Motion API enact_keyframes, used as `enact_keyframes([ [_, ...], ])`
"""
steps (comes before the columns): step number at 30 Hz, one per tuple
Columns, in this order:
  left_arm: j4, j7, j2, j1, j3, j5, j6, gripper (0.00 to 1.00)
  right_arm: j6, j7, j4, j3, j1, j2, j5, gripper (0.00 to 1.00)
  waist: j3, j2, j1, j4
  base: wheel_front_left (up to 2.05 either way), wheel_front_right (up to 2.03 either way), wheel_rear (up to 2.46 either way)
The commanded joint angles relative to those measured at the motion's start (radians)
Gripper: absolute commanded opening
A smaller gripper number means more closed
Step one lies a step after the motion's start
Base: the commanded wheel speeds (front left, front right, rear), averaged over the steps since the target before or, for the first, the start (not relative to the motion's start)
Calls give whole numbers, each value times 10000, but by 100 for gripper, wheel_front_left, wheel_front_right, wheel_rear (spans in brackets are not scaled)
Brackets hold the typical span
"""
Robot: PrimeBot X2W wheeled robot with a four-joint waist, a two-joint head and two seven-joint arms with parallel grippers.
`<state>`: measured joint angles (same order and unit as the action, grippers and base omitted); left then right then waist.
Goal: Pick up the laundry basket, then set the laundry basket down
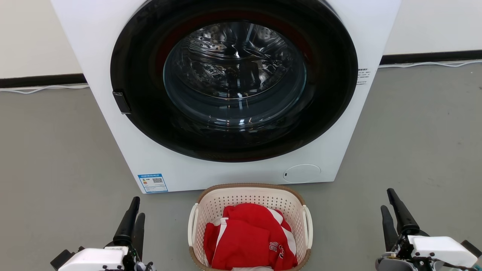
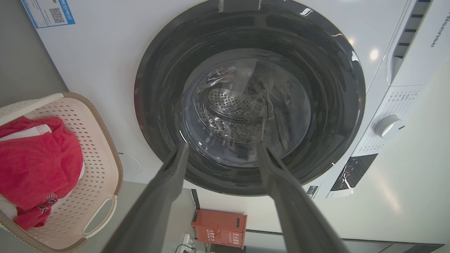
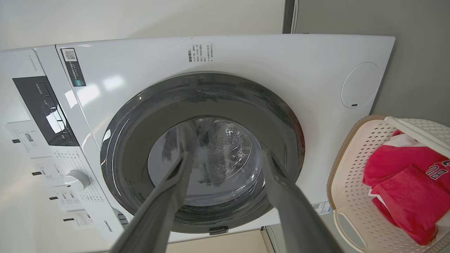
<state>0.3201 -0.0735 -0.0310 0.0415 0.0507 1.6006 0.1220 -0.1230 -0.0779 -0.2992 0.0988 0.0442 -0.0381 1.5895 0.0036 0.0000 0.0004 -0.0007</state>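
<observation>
The laundry basket [image 1: 244,197] stands on the grey floor just in front of the washer, cream-white and perforated with a brown rim and white side handles. A red and white garment [image 1: 246,237] lies inside it. My left gripper [image 1: 138,207] hovers to the basket's left, open and holding nothing. Off to the basket's right, my right gripper [image 1: 386,199] is open and holds nothing. The left wrist view has the basket [image 2: 95,147] at its left edge beside the spread fingers [image 2: 168,182]. In the right wrist view the basket [image 3: 355,168] sits at the right edge.
A white front-loading washer [image 1: 120,146] with a round dark glass door [image 1: 233,79], which is closed, rises directly behind the basket. Grey floor [image 1: 56,150] stretches to both sides. A white cable [image 1: 41,89] runs along the wall base. A red box [image 2: 218,228] is in the left wrist view.
</observation>
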Motion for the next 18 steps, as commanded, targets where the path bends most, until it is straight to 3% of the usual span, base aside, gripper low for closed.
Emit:
enact_keyframes([
  [1,-320,102,-61,228,-68,-109,18,100,-11,145,361,-64,200,-98,-181,100,3,0,-3,-2,0,0,0],
  [18,-278,572,-80,204,-371,-1083,28,100,-20,614,668,-268,119,-113,-2312,100,4,0,-3,-15,0,0,0],
])
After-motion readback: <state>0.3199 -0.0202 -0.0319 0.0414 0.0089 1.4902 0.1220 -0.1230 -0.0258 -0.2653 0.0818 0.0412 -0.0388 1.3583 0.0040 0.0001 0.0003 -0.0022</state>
